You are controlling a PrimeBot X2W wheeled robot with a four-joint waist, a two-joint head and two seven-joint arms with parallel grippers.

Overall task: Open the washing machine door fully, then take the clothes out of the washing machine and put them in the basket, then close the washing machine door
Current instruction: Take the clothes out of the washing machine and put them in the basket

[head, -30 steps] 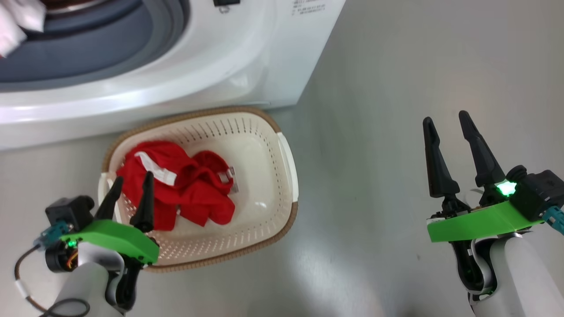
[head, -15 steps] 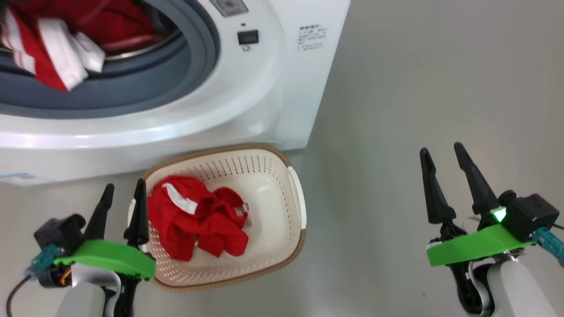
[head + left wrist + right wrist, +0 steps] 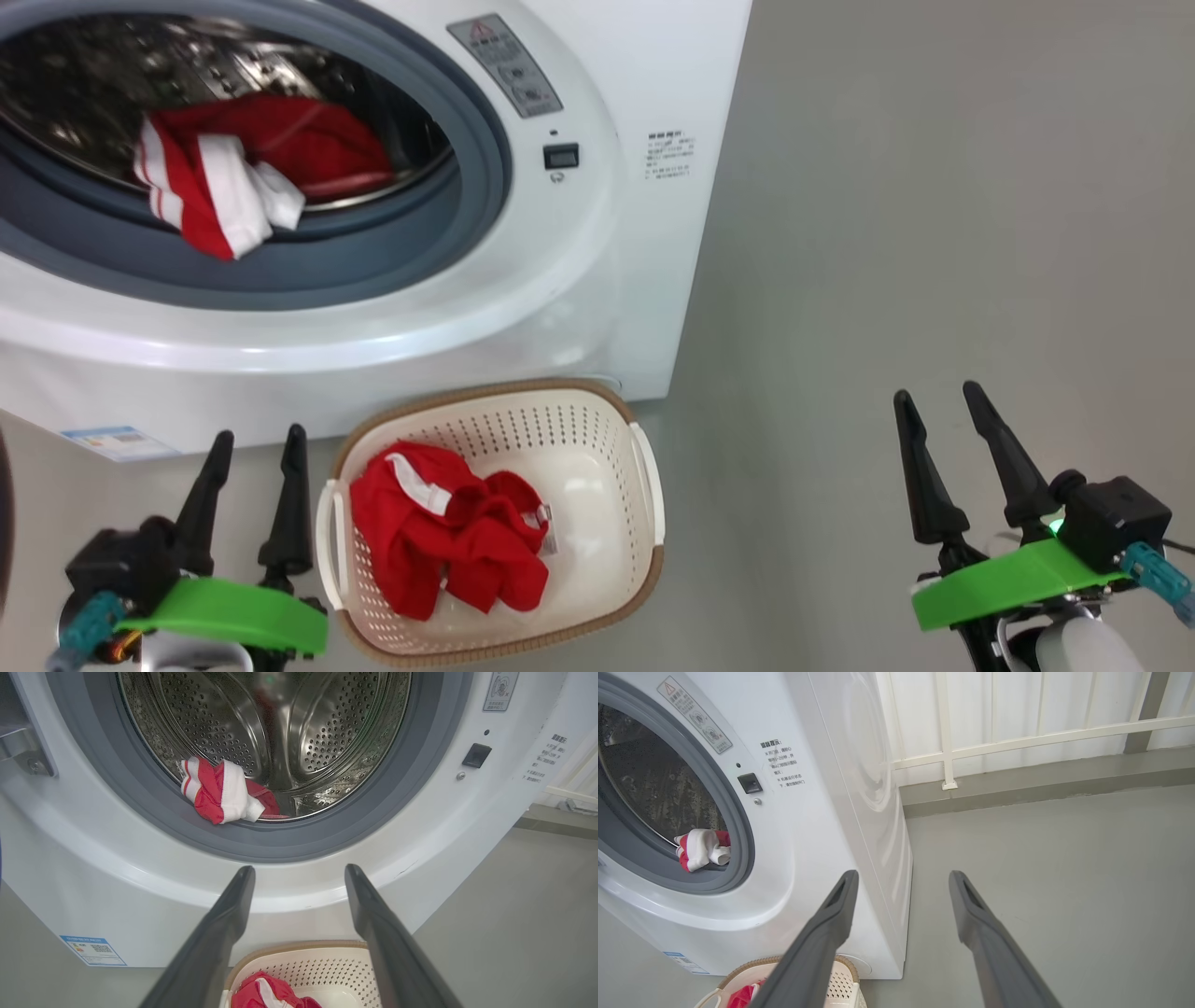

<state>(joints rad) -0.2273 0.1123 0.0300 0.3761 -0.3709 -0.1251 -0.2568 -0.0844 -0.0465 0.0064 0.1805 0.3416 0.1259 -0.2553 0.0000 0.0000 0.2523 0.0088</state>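
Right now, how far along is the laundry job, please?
Done: washing machine open, one red garment in the basket. In hand: nothing; left end effector and right end effector open, empty. Left: the red-and-white garment at the drum mouth, then closing the machine.

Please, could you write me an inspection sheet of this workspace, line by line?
Surface: grey floor, smooth, slightly glossy.
Job's things: washing machine with its opening uncovered; red-and-white clothes at the drum's front edge; basket on the floor before the machine, holding a red garment.
Clutter: nothing seen.
Grippers: left gripper open, empty, beside the basket; right gripper open, empty, above the floor.
Cables: teal connector at the right wrist; cable runs too small to judge.
Surroundings: white panelled wall with a rail.
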